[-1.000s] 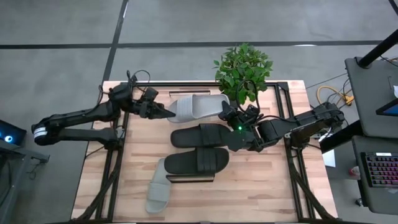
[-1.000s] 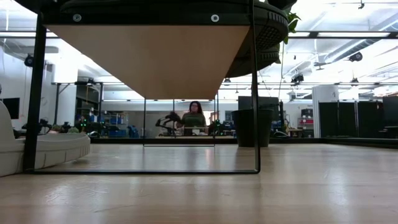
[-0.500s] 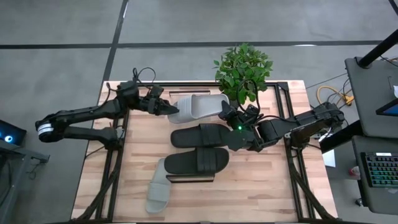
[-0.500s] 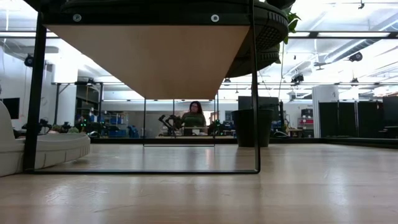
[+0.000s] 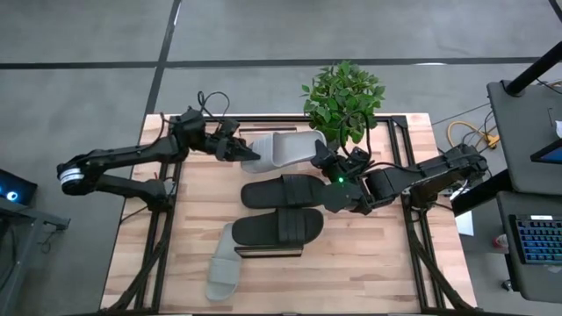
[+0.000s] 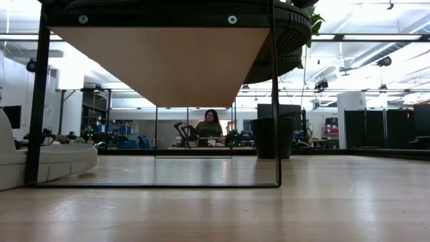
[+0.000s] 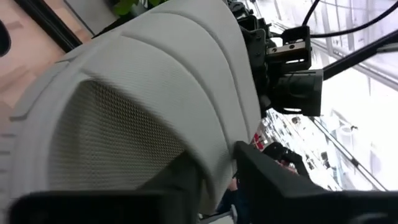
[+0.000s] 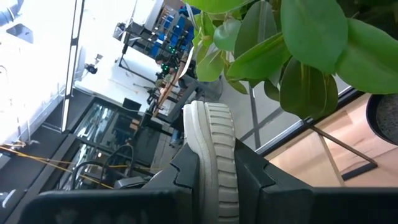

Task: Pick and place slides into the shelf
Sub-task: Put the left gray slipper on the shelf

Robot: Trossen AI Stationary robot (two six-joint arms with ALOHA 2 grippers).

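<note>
Pale grey rubber fills the left wrist view: the left gripper (image 5: 248, 154) has its fingers (image 7: 286, 186) clamped on one end of a pale grey slide (image 5: 283, 150), which sits tilted at the upper middle of the high view, just left of a potted plant (image 5: 344, 101). The left arm reaches in from the left edge of that frame, across the upper left of the surface (image 5: 140, 254).

From the right edge of the high view comes the right arm, with the right gripper (image 5: 321, 161) at the middle of the frame, beside the other end of the same pale grey slide. In the right wrist view the two dark fingers (image 8: 258, 180) pinch the ribbed edge of a pale sole (image 8: 214, 162), so this gripper is narrow and holds that slide too, with green leaves close above.

Two black slides lie on the shelf (image 5: 272, 252) in the centre of the high view, one (image 5: 285, 191) above the other (image 5: 279, 227), both lengthwise across the frame. A second pale grey slide (image 5: 225, 263) lies at the lower left of centre, angled, its upper end just beside the lower black slide.

In the low view the shelf's wooden underside (image 6: 161, 64) fills the top of the frame, and a person (image 6: 209, 128) sits far back in the room.
</note>
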